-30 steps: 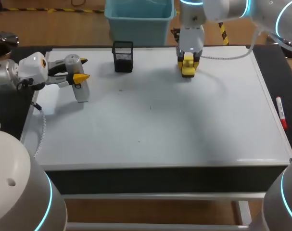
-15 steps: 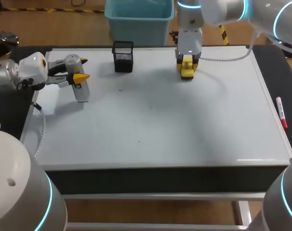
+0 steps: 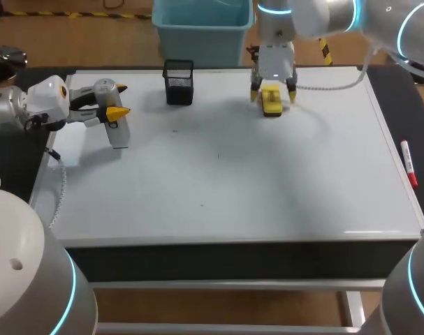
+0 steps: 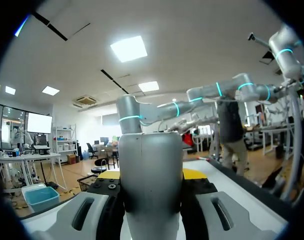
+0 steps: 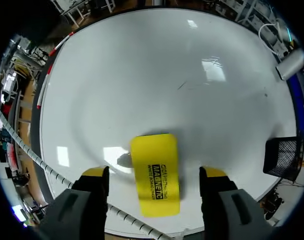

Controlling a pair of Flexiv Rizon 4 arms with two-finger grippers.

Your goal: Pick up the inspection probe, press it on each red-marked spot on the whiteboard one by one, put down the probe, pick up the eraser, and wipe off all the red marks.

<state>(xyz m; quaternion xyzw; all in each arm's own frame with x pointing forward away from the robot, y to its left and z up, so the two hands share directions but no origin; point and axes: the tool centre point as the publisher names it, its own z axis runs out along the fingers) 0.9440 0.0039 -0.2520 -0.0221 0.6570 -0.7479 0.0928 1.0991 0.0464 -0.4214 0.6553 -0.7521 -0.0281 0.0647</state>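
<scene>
Yellow eraser (image 5: 155, 172), white whiteboard (image 3: 267, 181), grey probe (image 4: 150, 185), black mesh holder (image 3: 178, 82).

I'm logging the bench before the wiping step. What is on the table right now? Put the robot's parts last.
whiteboard: one, white, covers the tabletop.
eraser: one, yellow, flat on the whiteboard's far side.
inspection probe: one, silver-grey, over the whiteboard's left end.
mesh cup: one, black, at the far edge, left of the eraser.
marker: one, red and white, beside the whiteboard's right edge.
left gripper: yellow-tipped jaws shut on the inspection probe.
right gripper: yellow-tipped jaws open, astride the eraser, not touching it.
</scene>
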